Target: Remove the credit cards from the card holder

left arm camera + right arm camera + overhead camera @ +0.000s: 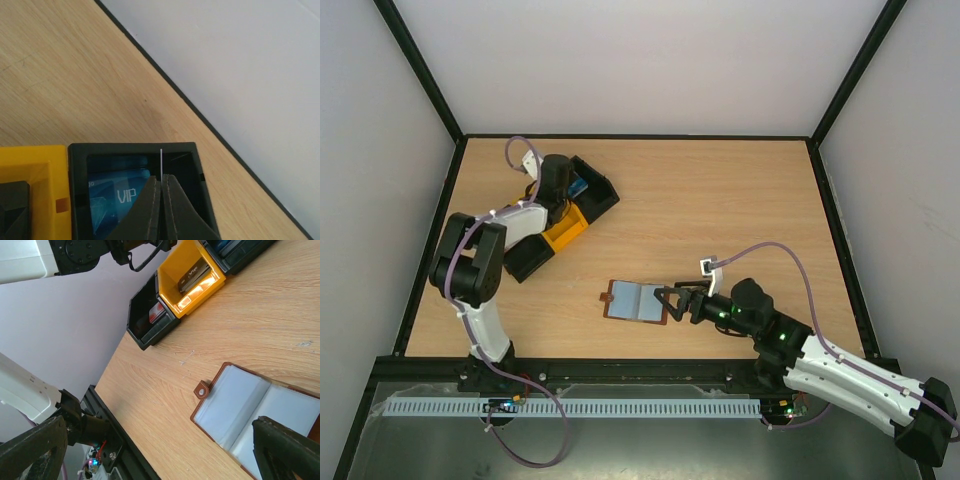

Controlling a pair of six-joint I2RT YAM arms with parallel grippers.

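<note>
Credit cards [578, 186] are all over on my left, spread through a row of three trays that runs diagonally up the counter [720, 200]. Furthest left and nearest me, the near black tray [525, 262] holds the white card [156, 316], its red blotch showing in the right wrist view. Next along and touching it, the yellow tray [565, 232] holds the dark grey card [194, 274], with pale lettering on its face. The far black tray [77, 190] sits against the yellow one, and the blue card [117, 197], marked VIP, lies on its floor. My left gripper [161, 177] hangs directly above that tray with its jaws clenched tight together. A thin pale line stands up from between its tips, and I cannot tell whether that is a card seen edge-on or something else.

Towards the middle of the counter, well apart from the trays, the card holder [633, 300] lies spread open. Its brown leather shows as a rim around the pale blue-grey pockets, which face up, and a small snap tab [201, 390] sticks out at its left edge.

Just right of it, my right gripper [672, 303] is released, jaws spread wide, reaching in from the right, well above the counter, so that from above it appears at the holder's right edge. In the wrist view one finger [285, 445] overlaps the right-hand pocket. It hovers well above the holder without touching it, and nothing is held between the jaws
</note>
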